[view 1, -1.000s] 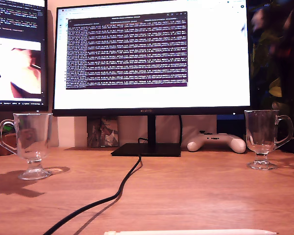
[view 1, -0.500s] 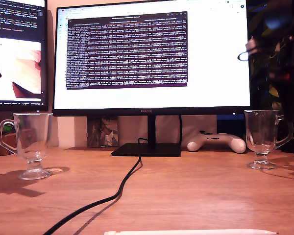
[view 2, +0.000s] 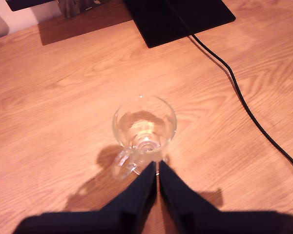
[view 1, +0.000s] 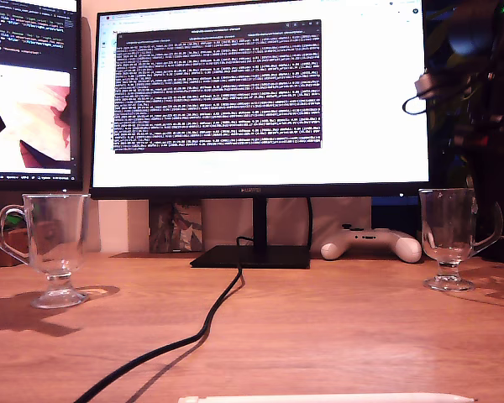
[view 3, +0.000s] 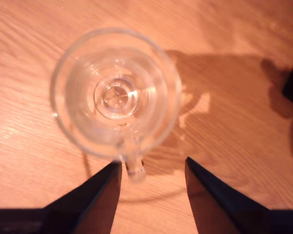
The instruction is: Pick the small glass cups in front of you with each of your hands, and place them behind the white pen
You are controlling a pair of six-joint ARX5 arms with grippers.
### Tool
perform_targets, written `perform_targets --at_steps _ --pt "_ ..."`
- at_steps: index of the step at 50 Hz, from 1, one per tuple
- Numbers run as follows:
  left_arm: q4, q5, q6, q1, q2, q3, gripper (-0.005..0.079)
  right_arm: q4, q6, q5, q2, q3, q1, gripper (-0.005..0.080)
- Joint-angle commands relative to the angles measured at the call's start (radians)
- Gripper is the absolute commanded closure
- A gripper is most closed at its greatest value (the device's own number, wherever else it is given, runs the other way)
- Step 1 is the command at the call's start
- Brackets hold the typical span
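Desk: wooden top point(view 1: 336, 327), monitor point(view 1: 260, 96) behind, both glass cups upright, well apart, white pen point(view 1: 328, 398) at near edge
First cup point(view 2: 144, 127): rigid, slippery, fragile; handle faces my first gripper point(view 2: 157, 175), jaws nearly closed
Second cup point(view 3: 116, 92): handle between my second gripper point(view 3: 153, 170) jaws, parted wide, empty
Grip: handle loop or bowl, gently

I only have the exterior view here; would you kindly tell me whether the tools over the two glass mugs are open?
Observer: The first tool is shut, its tips pointing at the glass mug beside the black cable.
Operator: Thank you. And the other one?
Observer: The second tool is open, looking straight down into the other mug.
Operator: Where is that mug's handle?
Observer: Its handle points into the gap between the open jaws.
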Motion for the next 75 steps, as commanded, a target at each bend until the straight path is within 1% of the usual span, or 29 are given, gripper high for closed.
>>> perform_targets --at_steps 1,4,6,7,12,13,18,23,30,33,34,35,37,38,40,45,47,51,53,56,65,75 --pt "0.008 0.0 0.004 0.001 0.01 0.011 0.0761 0.003 -0.002 -0.001 0.031 0.012 0.012 0.0384" --pt "0.008 -0.005 0.004 0.001 0.01 0.011 0.0761 0.007 -0.002 -0.001 0.039 0.012 0.013 0.0408" --pt "0.007 -0.013 0.004 0.001 0.01 0.011 0.0761 0.009 -0.002 -0.001 0.04 0.012 0.017 0.0465" --pt "0.007 -0.018 0.004 0.001 0.01 0.011 0.0761 0.009 -0.002 -0.001 0.04 0.012 0.019 0.0506" --pt "0.011 -0.043 0.005 0.002 0.01 0.011 0.0761 0.021 -0.002 -0.005 0.041 0.012 0.022 0.0778" --pt "0.014 -0.047 0.006 0.002 0.01 0.011 0.0761 0.024 -0.003 -0.005 0.041 0.012 0.025 0.0759" --pt "0.011 -0.076 0.036 0.002 0.012 0.011 0.0758 0.036 -0.003 -0.006 0.041 0.012 0.039 0.0765" --pt "-0.017 -0.109 0.093 0.002 0.024 0.015 0.0726 0.058 -0.003 -0.011 0.041 0.012 0.045 0.0765" --pt "-0.111 -0.137 0.126 0.002 0.065 0.044 0.0613 0.072 -0.003 -0.023 0.041 0.012 0.045 0.0765" --pt "-0.152 -0.145 0.148 0.002 0.091 0.066 0.0594 0.077 -0.003 -0.023 0.041 0.012 0.045 0.0765" --pt "-0.162 -0.149 0.148 0.002 0.099 0.072 0.0591 0.081 -0.003 -0.024 0.041 0.012 0.045 0.0765" --pt "-0.174 -0.149 0.175 0.002 0.111 0.081 0.0591 0.084 -0.003 -0.024 0.041 0.012 0.045 0.0765" --pt "-0.192 -0.149 0.175 0.002 0.131 0.1 0.059 0.088 -0.003 -0.024 0.041 0.012 0.045 0.0765" --pt "-0.204 -0.149 0.197 0.002 0.144 0.113 0.059 0.089 -0.003 -0.024 0.041 0.012 0.045 0.0765" --pt "-0.238 -0.149 0.198 0.002 0.171 0.14 0.0584 0.089 -0.003 -0.026 0.041 0.012 0.045 0.0765" --pt "-0.332 -0.161 0.217 0.003 0.255 0.224 0.0473 0.09 -0.002 -0.051 0.041 0.012 0.045 0.0765" --pt "-0.359 -0.168 0.256 0.005 0.284 0.254 0.045 0.092 -0.002 -0.057 0.041 0.012 0.045 0.0765" --pt "-0.385 -0.171 0.286 0.006 0.333 0.302 0.0449 0.093 -0.002 -0.058 0.041 0.012 0.045 0.0765" --pt "-0.393 -0.172 0.332 0.006 0.351 0.322 0.0449 0.094 -0.001 -0.058 0.041 0.012 0.045 0.0765" --pt "-0.398 -0.172 0.365 0.006 0.382 0.35 0.0449 0.097 -0.002 -0.058 0.041 0.012 0.045 0.0765" --pt "-0.439 -0.164 0.399 0.006 0.475 0.423 0.045 0.101 -0.001 -0.08 0.041 0.012 0.045 0.0765" --pt "-0.447 -0.139 0.421 0.006 0.557 0.442 0.0447 0.112 -0.001 -0.084 0.041 0.012 0.045 0.0765"
